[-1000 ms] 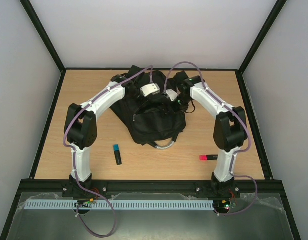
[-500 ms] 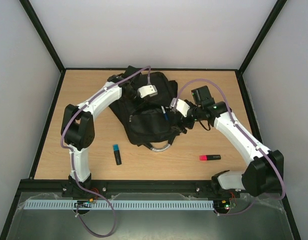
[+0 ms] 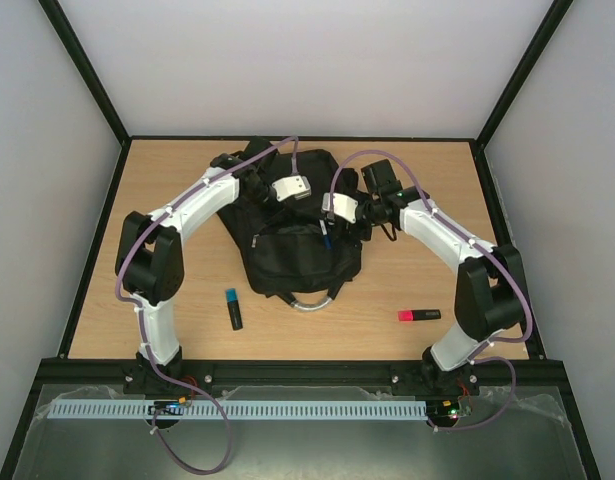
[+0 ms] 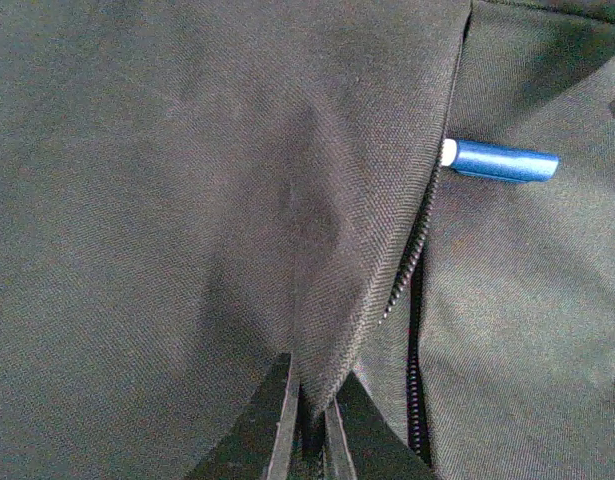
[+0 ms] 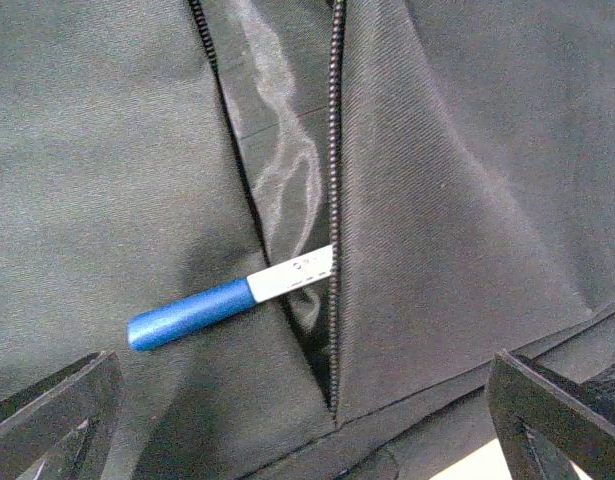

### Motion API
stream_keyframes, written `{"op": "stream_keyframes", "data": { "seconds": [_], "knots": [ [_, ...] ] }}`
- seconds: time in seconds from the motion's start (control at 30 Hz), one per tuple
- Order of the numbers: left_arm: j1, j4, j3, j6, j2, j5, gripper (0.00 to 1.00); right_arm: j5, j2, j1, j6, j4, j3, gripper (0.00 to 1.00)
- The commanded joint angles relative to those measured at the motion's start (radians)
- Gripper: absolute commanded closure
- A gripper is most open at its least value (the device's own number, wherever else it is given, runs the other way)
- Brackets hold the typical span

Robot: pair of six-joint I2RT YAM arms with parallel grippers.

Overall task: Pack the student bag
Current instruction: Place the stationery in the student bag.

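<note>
The student bag [image 3: 299, 258], a big black backpack, lies in the middle of the table with its grey loop handle [image 3: 313, 301] toward me. My left gripper [image 4: 313, 428] is shut on a fold of the bag's fabric beside the open zip [image 4: 415, 262]. A pen with a blue cap and white barrel [image 5: 209, 307] sticks halfway out of the zipped opening [image 5: 334, 230], also showing as the pen [image 3: 327, 234] in the top view. My right gripper [image 5: 307, 420] hangs just over the pen, jaws spread wide and touching nothing.
A black marker with a blue cap [image 3: 233, 309] lies on the wooden table left of the bag. A red highlighter [image 3: 419, 315] lies to the right, near the right arm's base. Black frame rails edge the table.
My right gripper has opened fully and its arm has swung back, elbow up again. The pen stays lodged in the zip opening. The left gripper keeps its pinch on the fabric.
</note>
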Motion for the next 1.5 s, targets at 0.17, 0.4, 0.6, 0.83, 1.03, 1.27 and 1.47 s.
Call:
{"op": "stream_keyframes", "data": {
  "seconds": [0.17, 0.4, 0.6, 0.83, 1.03, 1.27, 1.47],
  "knots": [
    [0.008, -0.043, 0.023, -0.039, -0.034, 0.070, 0.98, -0.049, 0.036, 0.005, -0.293, 0.046, -0.014, 0.01],
    [0.009, -0.045, 0.012, -0.037, -0.033, 0.070, 0.98, -0.068, 0.067, 0.015, -0.347, -0.003, 0.015, 0.01],
    [0.010, -0.043, 0.015, -0.034, -0.031, 0.062, 0.98, -0.061, 0.071, 0.044, -0.329, 0.026, -0.022, 0.01],
    [0.009, -0.048, 0.015, -0.032, -0.030, 0.060, 0.98, -0.056, 0.076, 0.067, -0.309, 0.042, -0.038, 0.01],
    [0.009, -0.048, 0.018, -0.032, -0.028, 0.057, 0.98, -0.050, 0.079, 0.075, -0.268, 0.066, -0.042, 0.01],
    [0.009, -0.047, 0.019, -0.032, -0.028, 0.059, 0.98, -0.089, 0.075, 0.083, -0.231, 0.020, -0.017, 0.01],
    [0.008, -0.043, 0.019, -0.038, -0.024, 0.065, 0.98, 0.025, 0.058, 0.117, -0.247, 0.112, -0.101, 0.01]
  ]
}}
